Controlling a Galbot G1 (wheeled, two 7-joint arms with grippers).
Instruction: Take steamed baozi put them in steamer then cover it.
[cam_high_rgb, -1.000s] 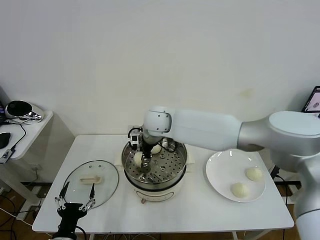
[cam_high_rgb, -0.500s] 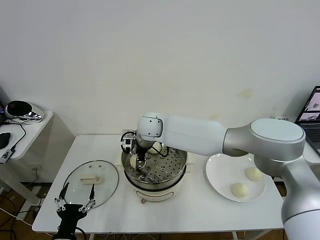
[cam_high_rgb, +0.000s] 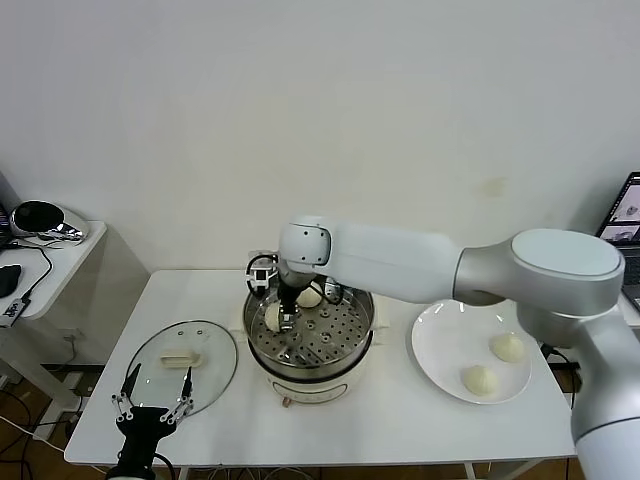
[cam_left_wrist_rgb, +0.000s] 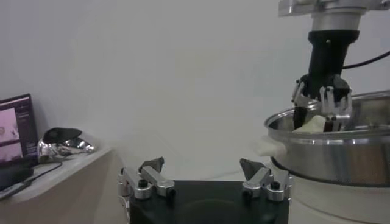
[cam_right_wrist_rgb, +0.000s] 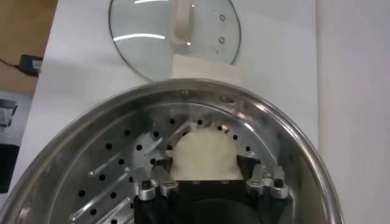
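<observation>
Tabletop (cam_high_rgb: 400, 420) scene, left to right: the left tool (cam_high_rgb: 150, 404) hovers by the near edge, fingers spread wide, beside a glass lid (cam_high_rgb: 185, 362). At centre, the steamer (cam_high_rgb: 308, 345) holds two smooth cream-white baozi on its perforated tray. The right tool (cam_high_rgb: 283, 318) reaches down inside, fingers opened wide around one baozi (cam_right_wrist_rgb: 206, 153); the other baozi (cam_high_rgb: 311, 297) lies behind. On the right, a white plate (cam_high_rgb: 440, 345) holds two more baozi (cam_high_rgb: 508, 347).
</observation>
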